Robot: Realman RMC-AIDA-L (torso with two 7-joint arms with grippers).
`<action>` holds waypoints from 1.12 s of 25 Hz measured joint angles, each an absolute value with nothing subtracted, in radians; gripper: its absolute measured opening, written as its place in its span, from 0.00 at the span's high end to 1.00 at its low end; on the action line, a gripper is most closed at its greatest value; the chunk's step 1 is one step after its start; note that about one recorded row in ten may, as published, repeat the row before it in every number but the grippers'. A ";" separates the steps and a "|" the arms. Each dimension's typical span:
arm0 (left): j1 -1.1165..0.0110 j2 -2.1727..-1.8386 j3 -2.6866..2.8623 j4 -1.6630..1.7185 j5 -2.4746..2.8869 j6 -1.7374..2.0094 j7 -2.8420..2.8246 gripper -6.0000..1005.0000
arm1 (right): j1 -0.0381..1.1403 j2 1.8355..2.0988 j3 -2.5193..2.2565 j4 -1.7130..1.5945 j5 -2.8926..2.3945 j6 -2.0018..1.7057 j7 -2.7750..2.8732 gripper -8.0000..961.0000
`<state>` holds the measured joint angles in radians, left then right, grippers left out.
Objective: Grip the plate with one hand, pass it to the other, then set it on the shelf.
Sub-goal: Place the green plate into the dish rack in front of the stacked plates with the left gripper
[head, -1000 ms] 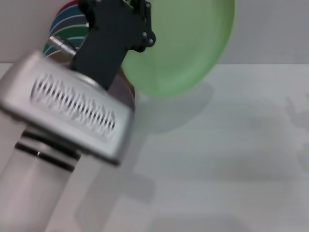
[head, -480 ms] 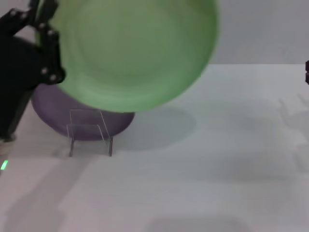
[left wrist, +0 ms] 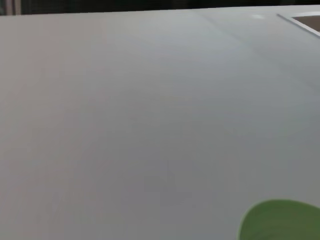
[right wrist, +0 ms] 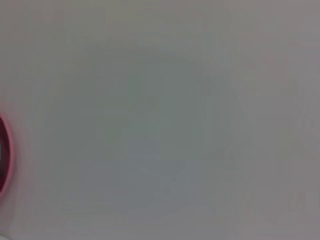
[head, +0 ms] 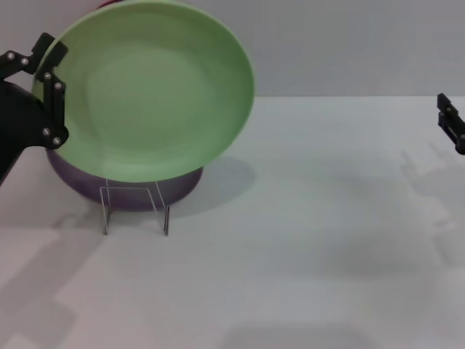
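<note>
The pale mint-green plate (head: pixel 149 91) is held up on edge at the left of the head view, its face turned toward me. My left gripper (head: pixel 45 94) is shut on the plate's left rim. An edge of the plate also shows in the left wrist view (left wrist: pixel 282 221). The wire shelf (head: pixel 135 207) stands on the table just below the plate. My right gripper (head: pixel 452 123) shows only as a black tip at the far right edge, far from the plate.
A lilac-purple plate (head: pixel 127 185) lies behind the shelf, under the held plate. The white table (head: pixel 312 247) stretches to the right and front. A pink-rimmed object (right wrist: pixel 4 155) shows at the edge of the right wrist view.
My left arm has swung left and back out of the foreground, carrying the plate left and lower. The shelf and purple plate came into sight. The right gripper has appeared at the right edge.
</note>
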<state>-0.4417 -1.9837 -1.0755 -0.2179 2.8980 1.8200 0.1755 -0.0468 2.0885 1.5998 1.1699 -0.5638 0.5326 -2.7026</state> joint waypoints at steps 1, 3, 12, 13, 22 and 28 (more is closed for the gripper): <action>-0.442 -1.984 -1.075 -0.218 2.898 1.820 0.175 0.95 | -0.046 2.088 1.596 1.168 -0.564 0.533 -2.703 0.39; -0.453 -1.962 -1.069 -0.202 2.895 1.831 0.227 0.95 | -0.043 2.089 1.586 1.167 -0.564 0.534 -2.703 0.39; -0.498 -1.885 -1.016 -0.152 2.892 1.835 0.301 0.95 | -0.047 2.087 1.555 1.167 -0.569 0.572 -2.703 0.39; -0.506 -1.876 -1.002 -0.137 2.892 1.835 0.303 0.95 | -0.049 2.087 1.552 1.168 -0.569 0.579 -2.703 0.39; -0.562 -1.851 -0.954 -0.026 2.891 1.821 0.337 0.95 | -0.075 2.089 1.524 1.179 -0.569 0.638 -2.718 0.39; -0.570 -1.829 -0.932 -0.019 2.891 1.812 0.350 0.95 | -0.077 2.089 1.502 1.191 -0.569 0.640 -2.730 0.39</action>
